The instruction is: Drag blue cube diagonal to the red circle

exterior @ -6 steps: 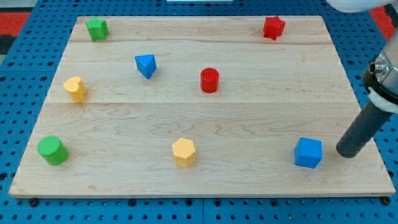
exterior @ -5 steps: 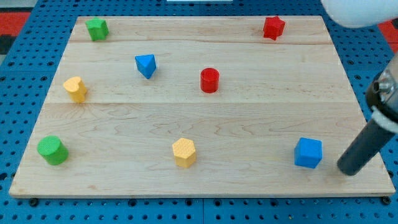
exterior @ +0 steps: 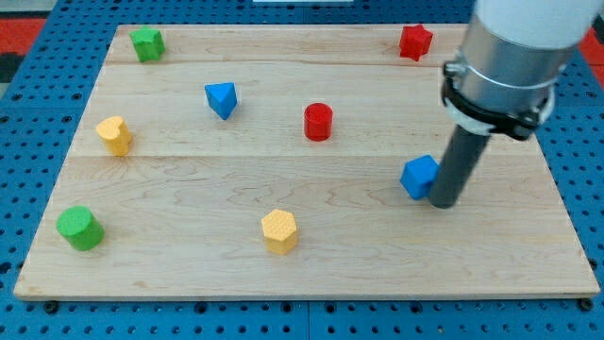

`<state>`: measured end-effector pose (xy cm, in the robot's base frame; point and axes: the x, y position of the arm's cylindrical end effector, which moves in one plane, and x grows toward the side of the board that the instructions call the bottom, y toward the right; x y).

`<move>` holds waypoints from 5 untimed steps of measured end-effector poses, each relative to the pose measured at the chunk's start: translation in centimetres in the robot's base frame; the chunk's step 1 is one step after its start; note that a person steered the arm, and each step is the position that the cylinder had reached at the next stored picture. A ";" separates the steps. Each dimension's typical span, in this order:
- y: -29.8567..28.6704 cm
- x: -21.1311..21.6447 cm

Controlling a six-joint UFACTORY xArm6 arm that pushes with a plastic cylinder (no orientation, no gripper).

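Note:
The blue cube lies on the wooden board, right of centre. My tip touches the cube's right side. The red cylinder, the task's red circle, stands up and to the left of the cube, about a hundred pixels away. The arm's dark rod and its grey body rise from the tip toward the view's top right.
A blue triangular block lies left of the red cylinder. A red star block sits at top right, a green block at top left. A yellow block is at left, a green cylinder at bottom left, a yellow hexagon at bottom centre.
The tip has swept from the board's lower right up and to the left, pushing the blue cube with it toward the red cylinder. The other blocks have not moved.

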<state>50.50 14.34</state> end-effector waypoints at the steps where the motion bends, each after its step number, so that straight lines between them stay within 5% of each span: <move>1: -3.0 -2.9; 5: -5.9 -17.4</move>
